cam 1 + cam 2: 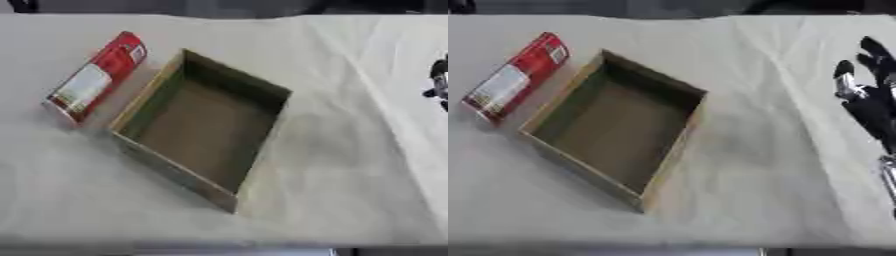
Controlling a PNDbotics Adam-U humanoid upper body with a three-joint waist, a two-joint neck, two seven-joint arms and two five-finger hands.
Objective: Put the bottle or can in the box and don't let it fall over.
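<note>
From my seat, starting at the left, the red can (94,76) lies on its side on the cloth-covered table (350,150), its long axis slanting up to the right, its white label facing up. It sits just beside the left wall of the box (197,192), outside it, and I cannot tell whether it touches that wall. My first worry is that a round can on its side may roll when I nudge it, either away across the cloth or up against the cardboard, which would push the box askew. Standing it up will be the delicate part, I judge: it has to be turned upright before or during the lift, and a tall narrow can set down tilted may well topple.

The box itself is open, shallow and empty, turned at an angle to the table edge. Clipping a wall on the way in could tip the can or drag the box.

Far right, my right robot hand (866,107) is well apart from both, its fingers straight and spread, holding nothing. It would have to cross over the box to reach the can, so a low path risks catching the near wall. The left robot hand shows in neither view.
</note>
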